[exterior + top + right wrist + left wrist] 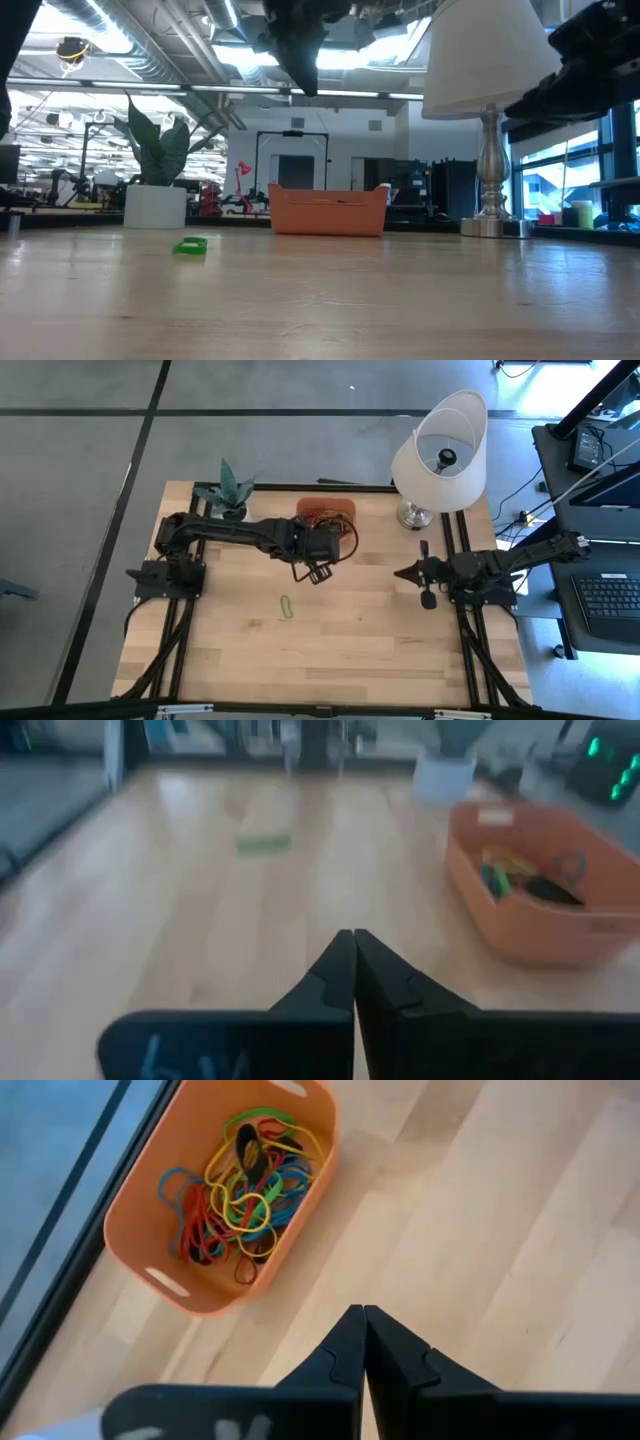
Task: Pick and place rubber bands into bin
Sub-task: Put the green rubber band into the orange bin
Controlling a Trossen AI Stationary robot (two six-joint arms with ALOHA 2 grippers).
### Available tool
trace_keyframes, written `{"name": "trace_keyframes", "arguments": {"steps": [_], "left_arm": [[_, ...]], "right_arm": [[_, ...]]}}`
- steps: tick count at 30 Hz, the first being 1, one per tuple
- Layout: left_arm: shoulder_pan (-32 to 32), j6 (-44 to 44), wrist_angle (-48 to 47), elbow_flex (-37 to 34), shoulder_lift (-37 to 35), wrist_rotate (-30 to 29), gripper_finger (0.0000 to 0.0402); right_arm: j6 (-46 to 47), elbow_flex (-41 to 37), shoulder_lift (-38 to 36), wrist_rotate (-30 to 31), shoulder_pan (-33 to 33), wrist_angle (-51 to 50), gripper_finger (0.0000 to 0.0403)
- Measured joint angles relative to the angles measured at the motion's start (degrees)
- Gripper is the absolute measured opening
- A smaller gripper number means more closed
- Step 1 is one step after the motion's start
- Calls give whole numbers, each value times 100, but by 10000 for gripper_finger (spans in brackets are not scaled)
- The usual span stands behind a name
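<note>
So my left pincer point(362, 1342) is pinched fully together on nothing, hanging high over bare wood just beside the small orange plastic bin point(150, 1230), which holds a tangle of red, yellow, green and blue rubber bands point(240, 1200). One thin green rubber loop point(287, 606) lies out on the light wooden table point(380, 650), well apart from the bin. My right pincer point(353, 970) waits near the white-shaded lamp point(440, 455), tips together too. Risk as I see it: dropping onto that flat loop with closed tips would just shove it around.
</note>
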Motion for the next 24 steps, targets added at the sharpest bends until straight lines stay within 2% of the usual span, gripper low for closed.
{"name": "trace_keyframes", "arguments": {"steps": [4, 7, 12, 16, 22, 24], "left_arm": [[-20, -226, 22, 0, 0, -43, 1], [-20, -245, 66, 0, 0, 27, 1], [-20, -347, 60, 0, 0, 31, 2], [-20, -391, 60, 0, 0, 64, 1], [-25, -523, 58, 0, 0, 81, 2], [-25, -524, 56, 0, 0, 116, 1]], "right_arm": [[-13, -594, -157, -190, -354, 1278, 2], [-16, -790, -235, -527, -623, 1640, 2], [52, -959, -548, -769, -923, 1626, 1], [19, -992, -1119, -772, -997, 1557, 0], [-27, -997, -2233, -775, -1003, 878, 0], [-109, -985, -2257, -773, -1018, 954, 0]]}}
